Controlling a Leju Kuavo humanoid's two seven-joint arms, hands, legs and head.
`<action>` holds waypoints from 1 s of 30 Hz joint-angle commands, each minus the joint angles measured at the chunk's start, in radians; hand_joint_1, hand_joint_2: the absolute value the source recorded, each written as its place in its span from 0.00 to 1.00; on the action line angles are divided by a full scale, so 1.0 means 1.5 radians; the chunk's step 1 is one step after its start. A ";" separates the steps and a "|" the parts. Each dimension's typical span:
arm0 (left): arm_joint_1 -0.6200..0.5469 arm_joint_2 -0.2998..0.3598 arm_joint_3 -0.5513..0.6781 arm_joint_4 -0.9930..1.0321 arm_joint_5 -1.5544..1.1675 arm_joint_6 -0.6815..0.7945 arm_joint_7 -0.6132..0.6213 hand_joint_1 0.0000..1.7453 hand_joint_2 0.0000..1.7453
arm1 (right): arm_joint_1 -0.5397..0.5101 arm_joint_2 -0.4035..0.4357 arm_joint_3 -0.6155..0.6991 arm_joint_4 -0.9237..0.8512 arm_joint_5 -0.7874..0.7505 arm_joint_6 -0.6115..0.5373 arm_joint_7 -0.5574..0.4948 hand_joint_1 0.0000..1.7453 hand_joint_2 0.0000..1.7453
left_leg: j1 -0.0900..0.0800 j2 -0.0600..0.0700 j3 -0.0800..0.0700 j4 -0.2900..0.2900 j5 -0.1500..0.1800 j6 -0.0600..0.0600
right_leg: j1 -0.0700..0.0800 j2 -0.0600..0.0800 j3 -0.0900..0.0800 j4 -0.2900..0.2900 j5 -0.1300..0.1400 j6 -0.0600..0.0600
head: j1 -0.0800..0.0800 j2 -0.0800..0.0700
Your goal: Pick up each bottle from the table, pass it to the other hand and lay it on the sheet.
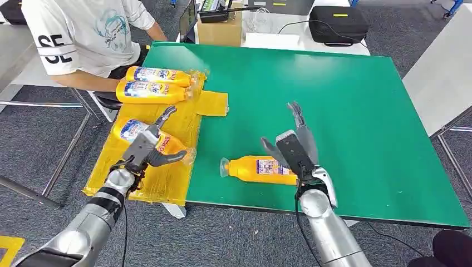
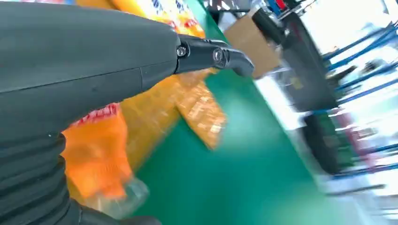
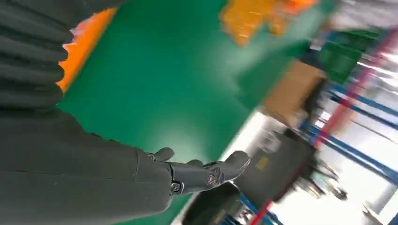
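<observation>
Right now the right hand [image 1: 295,146] hovers with its fingers apart and empty, just beside the one bottle [image 1: 261,169] left lying on the green counter [image 1: 345,105], cap toward the sheet; the next step, as I judge it, is to close around this bottle's body, lift it and pass it to the left. To do that well the hand should come down across the labelled middle rather than the neck, since a smooth round bottle on its side may roll off toward the counter's near edge if nudged; a firm wrap before lifting would be wise. The left hand [image 1: 146,149] sits over the yellow sheet [image 1: 167,183], fingers spread and apparently gripping nothing, directly above a third bottle [image 1: 129,130] already laid there; it ought to clear that bottle before coming across for the handover. Two more bottles [image 1: 153,83] lie side by side at the far end of the sheet, so free space remains mainly on its near part. A person in a white shirt [image 1: 83,33] sits close to the sheet's far corner, an arm near those bottles; a cardboard box [image 1: 220,30] and a black case [image 1: 337,25] stand beyond the counter, well apart from the work.
</observation>
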 commanded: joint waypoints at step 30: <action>0.034 -0.056 0.083 -0.066 0.232 -0.075 0.049 0.00 1.00 | -0.086 -0.118 0.113 0.264 0.171 0.165 0.100 0.00 1.00 | 0.000 0.000 0.003 0.000 -0.001 -0.001 | 0.001 0.000 0.003 -0.001 -0.001 -0.001 | 0.000 0.000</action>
